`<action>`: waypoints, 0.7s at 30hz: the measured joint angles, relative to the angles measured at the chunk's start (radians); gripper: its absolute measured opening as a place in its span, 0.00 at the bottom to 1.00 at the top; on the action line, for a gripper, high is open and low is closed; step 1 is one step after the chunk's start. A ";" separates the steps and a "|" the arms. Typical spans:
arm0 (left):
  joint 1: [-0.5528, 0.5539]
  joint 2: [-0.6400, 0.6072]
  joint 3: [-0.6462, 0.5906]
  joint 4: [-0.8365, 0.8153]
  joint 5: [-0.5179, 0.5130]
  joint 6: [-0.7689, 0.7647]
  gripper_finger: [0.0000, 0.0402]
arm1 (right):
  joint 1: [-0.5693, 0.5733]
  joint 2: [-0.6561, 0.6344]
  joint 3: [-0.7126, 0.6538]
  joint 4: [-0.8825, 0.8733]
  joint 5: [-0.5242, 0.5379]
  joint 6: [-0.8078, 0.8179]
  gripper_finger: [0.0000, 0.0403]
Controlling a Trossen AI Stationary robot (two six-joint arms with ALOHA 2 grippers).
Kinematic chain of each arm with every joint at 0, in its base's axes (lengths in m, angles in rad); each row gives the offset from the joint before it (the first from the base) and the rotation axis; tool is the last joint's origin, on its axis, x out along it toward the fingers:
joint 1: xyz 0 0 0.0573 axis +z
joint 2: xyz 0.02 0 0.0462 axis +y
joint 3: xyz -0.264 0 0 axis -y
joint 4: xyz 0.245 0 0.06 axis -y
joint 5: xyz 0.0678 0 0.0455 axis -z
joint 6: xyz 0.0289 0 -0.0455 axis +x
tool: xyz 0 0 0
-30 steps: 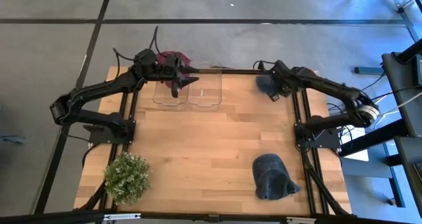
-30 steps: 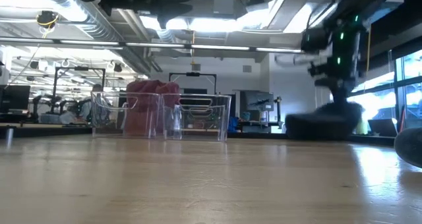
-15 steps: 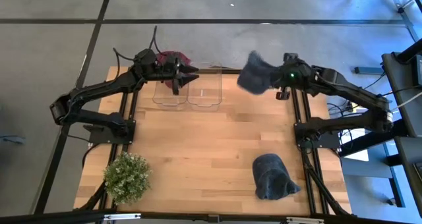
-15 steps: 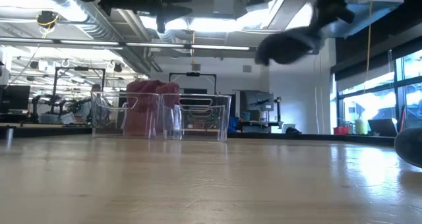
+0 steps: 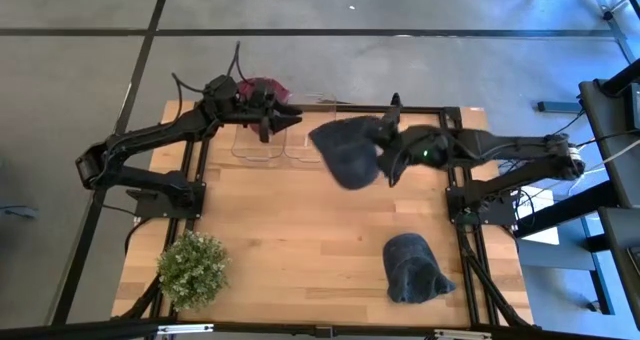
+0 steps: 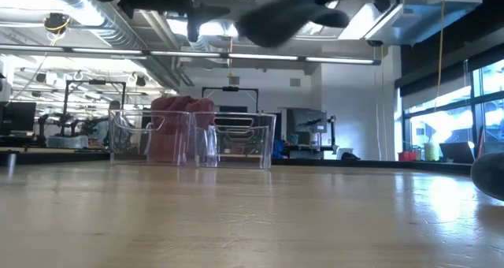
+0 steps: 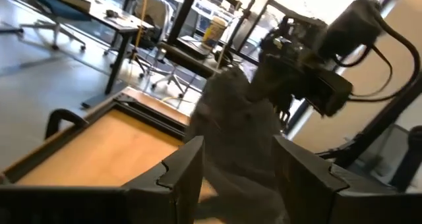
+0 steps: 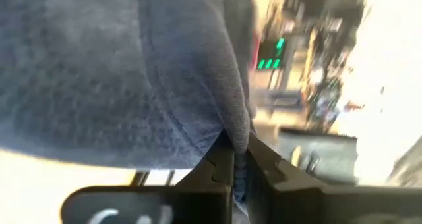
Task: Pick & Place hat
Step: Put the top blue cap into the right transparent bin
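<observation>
A dark blue hat (image 5: 345,150) is in the air over the far middle of the table; in the low view the hat (image 6: 290,14) rides high above the bins. My right gripper (image 5: 386,152) is shut on it. My left gripper (image 5: 283,120) hovers open over two clear bins (image 5: 285,140) at the far left, and its wrist view shows its fingers (image 7: 190,166) apart, with the hat (image 7: 237,128) beyond them. A red hat (image 6: 181,124) sits in the left bin. A second dark hat (image 5: 414,268) lies flat near the table's near right corner. My right gripper pinches the dark blue hat's rim edge (image 8: 231,122) between its two shut fingers (image 8: 223,163). It comes level from the table's right side. The hat is lifted clear of the table and spreads out beyond the fingers toward the bins.
A potted green plant (image 5: 193,268) stands at the near left corner. The clear bins (image 6: 193,138) stand side by side at the far edge. The bare wooden table (image 5: 300,230) stretches between the bins and the second hat.
My right gripper has lifted the dark blue hat off the table's far right corner and swung it up and toward the left, toward the bins. The hat now hangs clear in the air, close to my left gripper.
</observation>
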State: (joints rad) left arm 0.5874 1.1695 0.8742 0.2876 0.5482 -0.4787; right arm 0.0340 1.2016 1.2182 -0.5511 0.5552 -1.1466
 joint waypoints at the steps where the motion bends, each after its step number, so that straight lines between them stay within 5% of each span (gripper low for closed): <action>1: -0.004 0.000 0.000 0.000 0.003 -0.008 0.43 | 0.022 0.010 0.000 0.023 0.001 -0.032 0.03; 12: -0.012 0.000 0.000 -0.001 0.008 -0.111 0.43 | 0.097 0.113 0.000 0.299 -0.028 -0.249 0.03; 21: -0.036 0.000 0.000 -0.003 0.141 -0.111 0.43 | 0.097 0.167 -0.001 0.415 -0.069 -0.353 0.03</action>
State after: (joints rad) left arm 0.5512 1.1695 0.8742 0.2848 0.6888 -0.5896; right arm 0.1310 1.3691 1.2175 -0.1363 0.4857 -1.4996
